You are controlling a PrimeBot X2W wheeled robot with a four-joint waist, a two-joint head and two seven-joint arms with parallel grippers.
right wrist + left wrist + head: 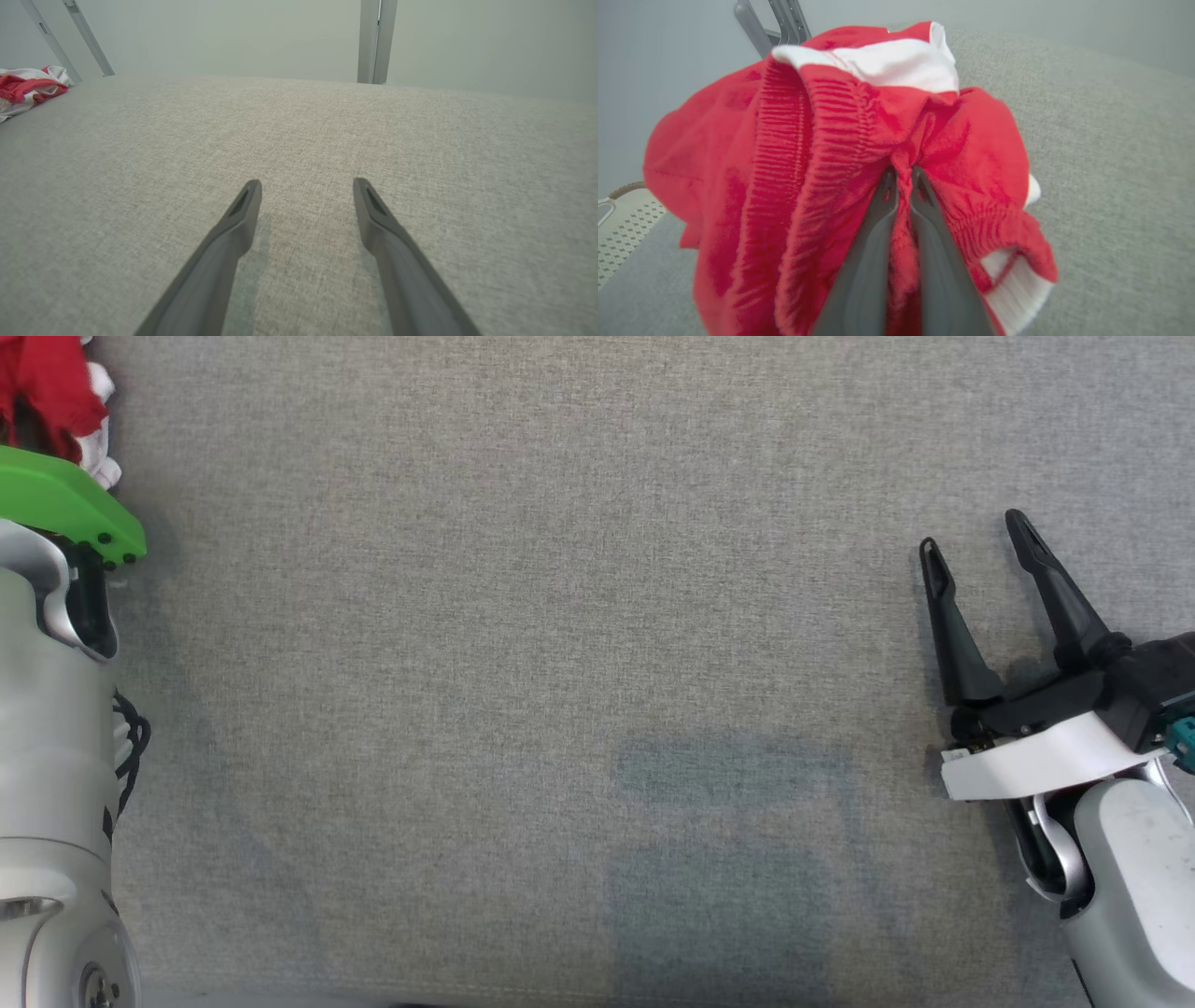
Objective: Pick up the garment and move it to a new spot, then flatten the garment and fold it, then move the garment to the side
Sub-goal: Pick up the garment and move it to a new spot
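The garment (840, 154) is red with white ribbed trim, bunched up and lying on the grey cloth table. My left gripper (903, 175) is shut on a fold of its red fabric. In the head view a corner of the garment (51, 392) shows at the top left, above my left arm's green wrist plate (65, 504). My right gripper (971, 537) stands open at the right side of the table, fingers apart with nothing between them; in the right wrist view the right gripper (306, 186) hovers low over bare cloth. A red and white garment (28, 86) lies at the far left there.
The grey fabric table (560, 663) spreads across the middle. A perforated pale basket (621, 224) sits beyond the table's edge at the left. Metal frame posts (376, 42) stand behind the far edge.
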